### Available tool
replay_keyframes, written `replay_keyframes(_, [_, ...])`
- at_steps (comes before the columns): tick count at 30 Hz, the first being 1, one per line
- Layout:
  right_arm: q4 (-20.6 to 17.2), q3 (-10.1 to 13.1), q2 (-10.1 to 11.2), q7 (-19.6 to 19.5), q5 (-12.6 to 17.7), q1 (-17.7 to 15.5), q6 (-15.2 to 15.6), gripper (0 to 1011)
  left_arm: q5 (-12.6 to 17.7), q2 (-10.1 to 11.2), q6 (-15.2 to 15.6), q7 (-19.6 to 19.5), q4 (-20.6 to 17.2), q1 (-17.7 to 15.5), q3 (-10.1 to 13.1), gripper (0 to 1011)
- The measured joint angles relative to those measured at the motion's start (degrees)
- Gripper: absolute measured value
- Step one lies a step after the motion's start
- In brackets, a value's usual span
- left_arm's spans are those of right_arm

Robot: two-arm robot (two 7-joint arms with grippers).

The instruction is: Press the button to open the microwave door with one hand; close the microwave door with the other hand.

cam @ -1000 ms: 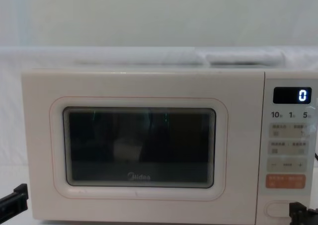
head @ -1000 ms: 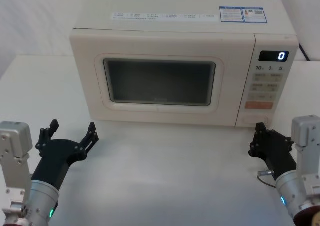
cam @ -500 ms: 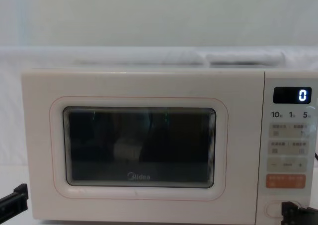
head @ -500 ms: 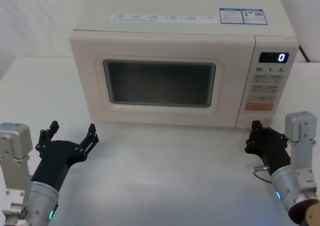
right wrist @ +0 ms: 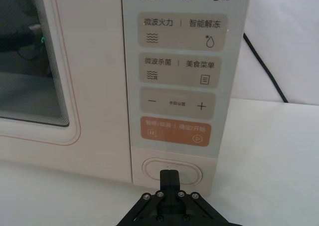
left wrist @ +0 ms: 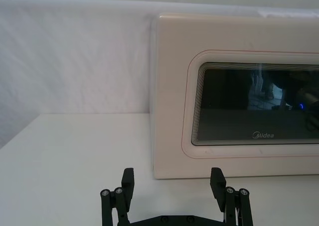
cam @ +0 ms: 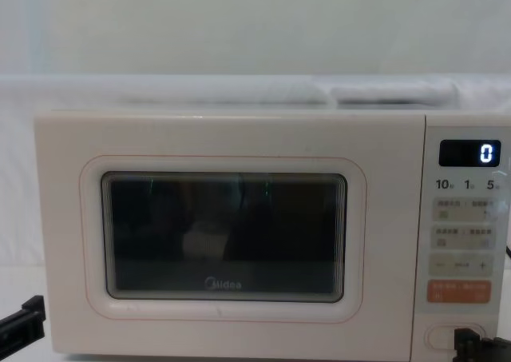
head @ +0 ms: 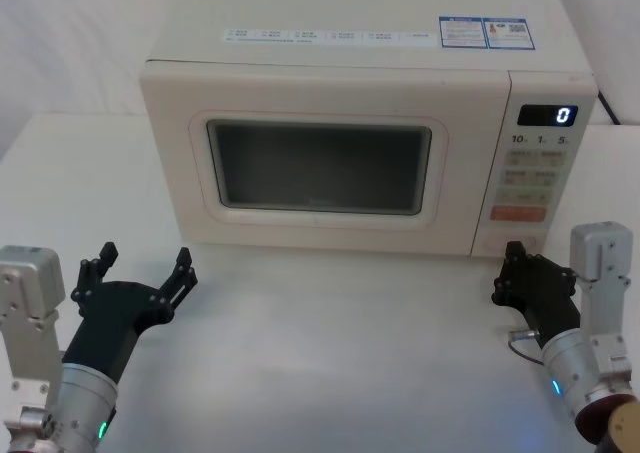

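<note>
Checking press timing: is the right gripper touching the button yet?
Cannot tell. In the right wrist view the right gripper, fingers shut, overlaps the button head-on, so any gap is hidden. The microwave door sits shut.

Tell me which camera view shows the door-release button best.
The right wrist view: the button sits close and head-on, with the right gripper shut directly before it. The chest view catches it at the frame's bottom corner, partly behind the gripper; the head view shows a sliver under the orange key.

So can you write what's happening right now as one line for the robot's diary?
door: shut | right pincer: shut, tip at the button | left pincer: open, waiting on the table in front of the microwave's left side
</note>
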Motion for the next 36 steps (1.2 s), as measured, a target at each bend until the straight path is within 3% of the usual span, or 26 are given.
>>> replay_keyframes(36, [5.0, 1.1, -1.3, -0.4, 0.3, 3.3, -0.8, 0, 0.0, 0.0, 0.0, 0.0, 0.0, 0.0, 0.0, 1001])
